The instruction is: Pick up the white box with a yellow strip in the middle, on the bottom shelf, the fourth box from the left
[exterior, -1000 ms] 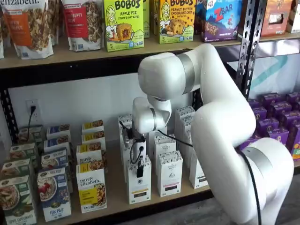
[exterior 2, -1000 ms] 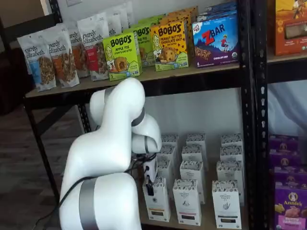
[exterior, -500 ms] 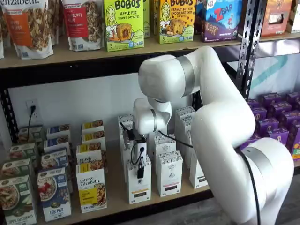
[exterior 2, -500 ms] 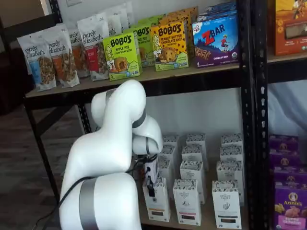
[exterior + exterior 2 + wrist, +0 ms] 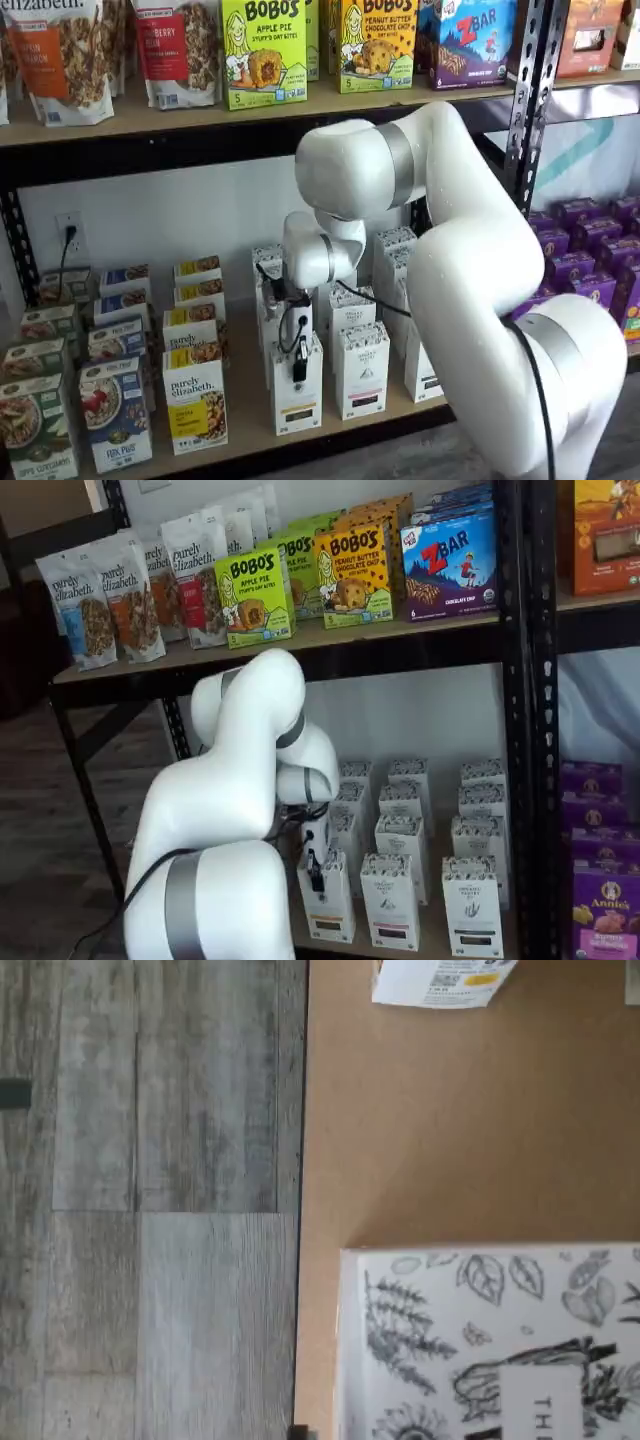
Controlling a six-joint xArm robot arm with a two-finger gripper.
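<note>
The white box (image 5: 297,400) stands at the front of the bottom shelf (image 5: 248,420), with a yellow-gold strip low on its front; it shows in both shelf views (image 5: 328,908). My gripper (image 5: 299,366) hangs just over and in front of its top, white body above, black fingers side-on against the box's upper front, also seen in a shelf view (image 5: 315,872). No gap or grasp shows. In the wrist view a white carton top with dark leaf drawings (image 5: 490,1345) lies close under the camera on the tan board (image 5: 450,1130), beside the black front rail (image 5: 301,1160).
Like white cartons with black strips (image 5: 362,372) stand right of the box, more rows behind. Purely elizabeth boxes (image 5: 195,408) stand to its left, purple boxes (image 5: 590,270) far right. The upper shelf (image 5: 200,120) is above the arm. Grey plank floor (image 5: 150,1210) lies past the rail.
The arm's upper joints have shifted slightly; the gripper has stayed at the white box's top, barely lower.
</note>
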